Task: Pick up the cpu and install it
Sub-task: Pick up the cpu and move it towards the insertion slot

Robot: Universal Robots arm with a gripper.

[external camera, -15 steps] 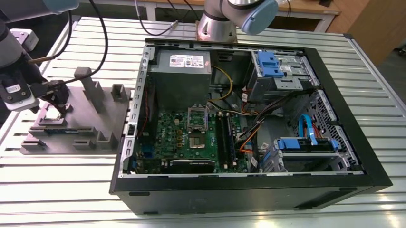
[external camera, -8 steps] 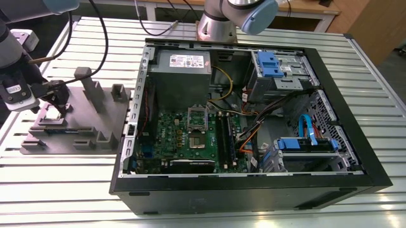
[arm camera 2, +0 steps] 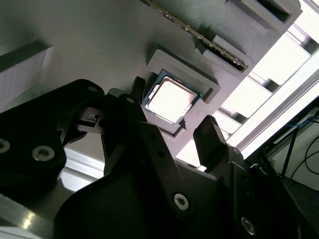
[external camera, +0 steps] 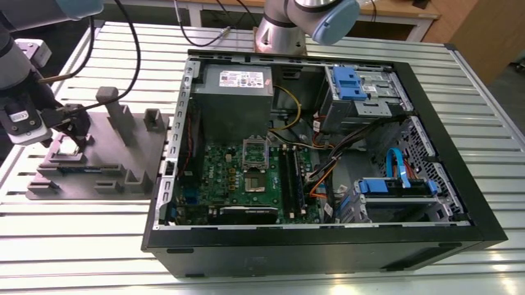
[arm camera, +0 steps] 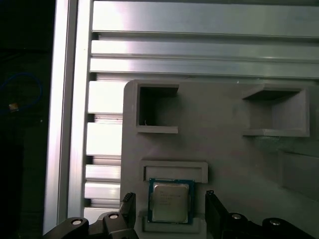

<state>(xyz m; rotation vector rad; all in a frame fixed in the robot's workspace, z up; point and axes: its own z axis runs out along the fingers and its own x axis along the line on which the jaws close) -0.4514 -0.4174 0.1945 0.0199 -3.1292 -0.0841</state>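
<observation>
Grey tray point(arm camera: 214, 124), cpu point(arm camera: 171, 200) between parted jaws

The tool point(external camera: 74, 135) hangs over the cpu point(external camera: 66, 148) on the grey fixture point(external camera: 123, 158).

**A:** How much of the gripper point(arm camera: 171, 211) can you see in the first wrist view?

**B:** Just the tips of its fingers point(arm camera: 215, 219). Everything behind them is cut off by the picture's edge. The grey holder block point(arm camera: 224, 149) also runs out of frame, out past one finger.

**A:** And the cpu point(arm camera: 170, 201)?

**B:** In the second wrist view one corner hides behind a finger, and glare washes out its top. In the exterior view it's a speck under the gripper, half covered, so I can't tell if the fingertips are level with it. The arm point(external camera: 16, 67) is cropped at the edge.
</observation>
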